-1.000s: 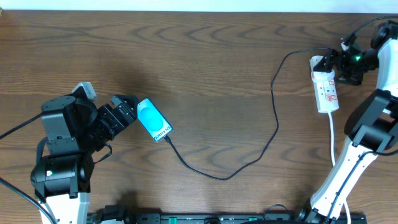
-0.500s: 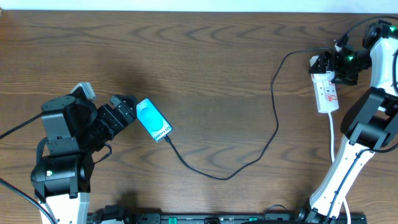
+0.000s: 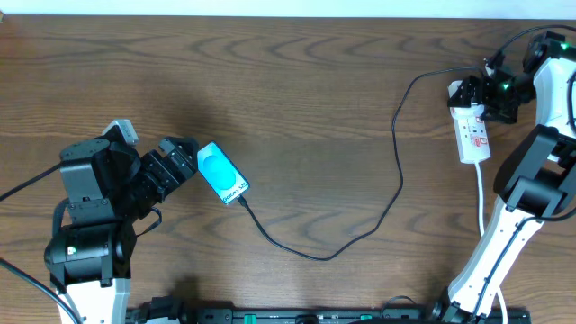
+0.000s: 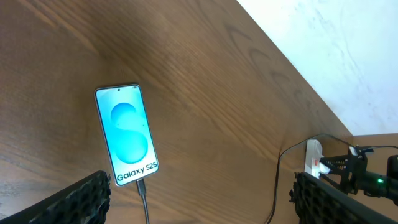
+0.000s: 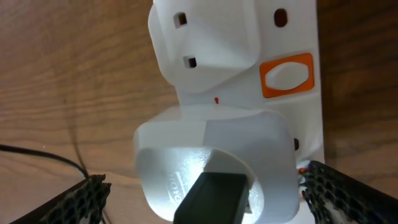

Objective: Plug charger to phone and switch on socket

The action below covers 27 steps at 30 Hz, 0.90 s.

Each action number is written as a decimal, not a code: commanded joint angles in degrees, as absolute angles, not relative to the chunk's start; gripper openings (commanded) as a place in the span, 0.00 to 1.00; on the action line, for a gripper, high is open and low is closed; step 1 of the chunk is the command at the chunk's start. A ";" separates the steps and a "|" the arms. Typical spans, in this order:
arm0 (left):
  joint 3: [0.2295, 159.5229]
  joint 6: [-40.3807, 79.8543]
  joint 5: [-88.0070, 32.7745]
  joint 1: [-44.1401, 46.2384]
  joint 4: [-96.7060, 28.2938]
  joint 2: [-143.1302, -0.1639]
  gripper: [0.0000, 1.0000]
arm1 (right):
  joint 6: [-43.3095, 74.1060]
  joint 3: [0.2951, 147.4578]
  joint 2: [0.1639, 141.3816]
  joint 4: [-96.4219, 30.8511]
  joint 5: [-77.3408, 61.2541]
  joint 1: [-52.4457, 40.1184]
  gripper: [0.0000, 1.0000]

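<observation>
Since a second ago the right arm has shifted slightly at the far right edge; everything else lies as before. The socket [image 3: 472,130] runs lengthwise toward the far edge of the surface [image 3: 297,81], close to its right side. The right end effector [image 3: 480,94] sits over its far end, fingers wide, straddling a white plug block [image 5: 211,155]. The phone [image 3: 221,173] lies diagonally, port end pointing near-right with the charger [image 3: 396,180] plugged in. It is just beside the wide-open left end effector [image 3: 183,160]. The charger's cable winds across the wood between the arms.
</observation>
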<state>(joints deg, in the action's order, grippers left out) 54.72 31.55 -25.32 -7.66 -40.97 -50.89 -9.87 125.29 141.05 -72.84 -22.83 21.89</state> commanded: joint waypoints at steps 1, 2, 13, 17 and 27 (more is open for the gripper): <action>54.87 31.81 -24.75 -7.68 -41.12 -50.85 0.94 | -8.16 120.40 143.72 -72.49 -26.55 19.97 0.99; 54.87 31.83 -24.75 -7.68 -41.10 -50.85 0.94 | -8.16 120.31 143.72 -72.49 -26.52 19.77 0.99; 54.87 31.81 -24.75 -7.68 -41.12 -50.85 0.94 | -6.83 121.34 143.70 -74.24 -27.62 19.09 0.99; 54.87 31.81 -24.77 -7.68 -41.12 -50.85 0.94 | -6.85 124.40 143.70 -77.17 -27.59 19.09 0.99; 54.87 31.81 -24.77 -7.68 -41.52 -50.85 0.94 | -6.90 127.50 143.70 -78.74 -27.73 19.14 0.99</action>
<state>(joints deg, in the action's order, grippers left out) 54.72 31.55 -25.30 -7.66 -41.19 -50.89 -6.59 126.65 141.10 -80.07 -25.34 19.73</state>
